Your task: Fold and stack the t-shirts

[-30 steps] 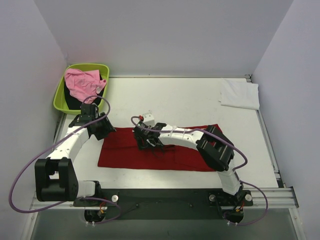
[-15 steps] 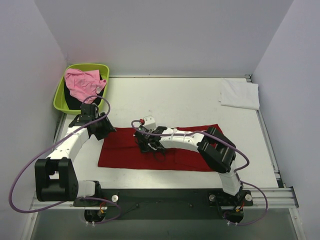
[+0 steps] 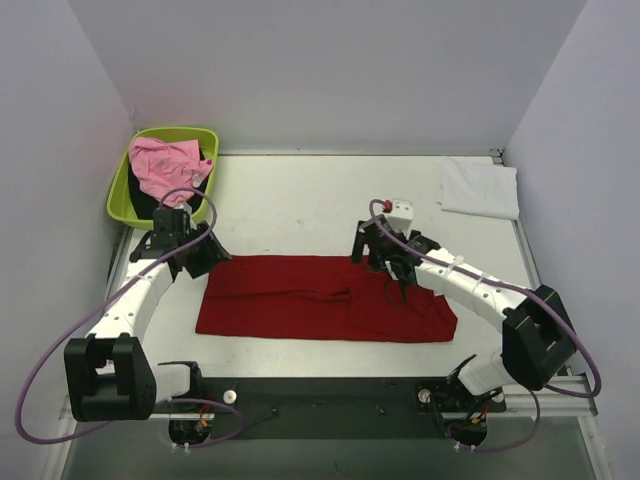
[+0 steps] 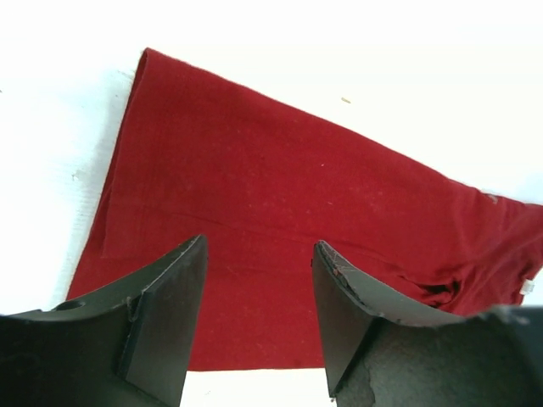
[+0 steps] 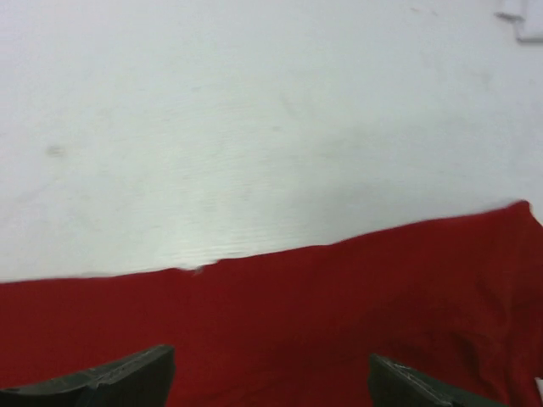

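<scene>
The deep red t-shirt point(image 3: 320, 298) lies folded into a long flat strip across the near middle of the table; it also shows in the left wrist view point(image 4: 280, 212) and the right wrist view point(image 5: 339, 331). My left gripper point(image 3: 200, 252) is open and empty just off the strip's far-left corner, its fingers point(image 4: 161, 314) spread above the cloth. My right gripper point(image 3: 392, 270) is open and empty over the strip's right part, near its far edge. The white t-shirt point(image 3: 480, 188) lies folded at the far right. The pink t-shirt point(image 3: 165, 165) lies on the black one point(image 3: 150, 205) in the tub.
The lime-green tub point(image 3: 128, 180) stands at the far left corner beside the left wall. The white table point(image 3: 300, 200) has bare surface behind the red strip. A metal rail point(image 3: 530, 385) runs along the near edge by the arm bases.
My right gripper has moved from the left-middle of the red shirt to its right part. The shirt's right end now lies longer and flatter. The left arm barely moved.
</scene>
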`<control>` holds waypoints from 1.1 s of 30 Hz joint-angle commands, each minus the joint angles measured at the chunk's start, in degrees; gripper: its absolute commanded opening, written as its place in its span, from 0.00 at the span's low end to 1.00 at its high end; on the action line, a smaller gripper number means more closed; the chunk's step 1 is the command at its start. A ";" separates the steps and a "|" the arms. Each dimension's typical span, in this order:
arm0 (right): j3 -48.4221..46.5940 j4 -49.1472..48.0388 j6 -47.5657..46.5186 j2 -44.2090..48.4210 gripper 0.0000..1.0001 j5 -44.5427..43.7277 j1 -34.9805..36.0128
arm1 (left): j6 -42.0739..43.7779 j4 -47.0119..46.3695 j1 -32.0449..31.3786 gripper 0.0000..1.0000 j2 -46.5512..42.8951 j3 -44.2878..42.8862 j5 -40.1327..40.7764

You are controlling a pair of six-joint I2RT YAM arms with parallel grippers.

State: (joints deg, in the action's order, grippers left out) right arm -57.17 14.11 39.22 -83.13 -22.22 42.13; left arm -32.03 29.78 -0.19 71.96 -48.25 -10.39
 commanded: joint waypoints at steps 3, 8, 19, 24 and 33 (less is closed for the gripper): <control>10.40 -11.28 1.73 0.96 1.00 14.53 -10.30 | 3.11 -0.95 2.47 0.68 -6.21 -1.24 -6.82; 11.02 -16.30 2.09 -1.76 1.00 18.70 -14.26 | 3.38 -2.44 2.82 0.76 -8.59 -0.09 -9.38; 10.23 -20.00 3.23 -8.35 1.00 20.64 -16.64 | 4.08 -3.94 3.17 0.97 -9.65 1.49 -11.05; 9.44 -20.79 3.23 -11.26 1.00 21.16 -17.52 | 4.08 -3.50 3.35 0.97 -9.74 1.23 -10.35; -2.93 -17.47 2.44 -23.55 1.00 26.69 -18.84 | 4.70 -4.03 3.44 0.97 -10.18 2.63 -9.47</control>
State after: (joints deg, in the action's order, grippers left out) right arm -54.46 -6.66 41.76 -99.77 -0.14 24.10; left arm -29.04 28.25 2.83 62.76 -45.76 -20.08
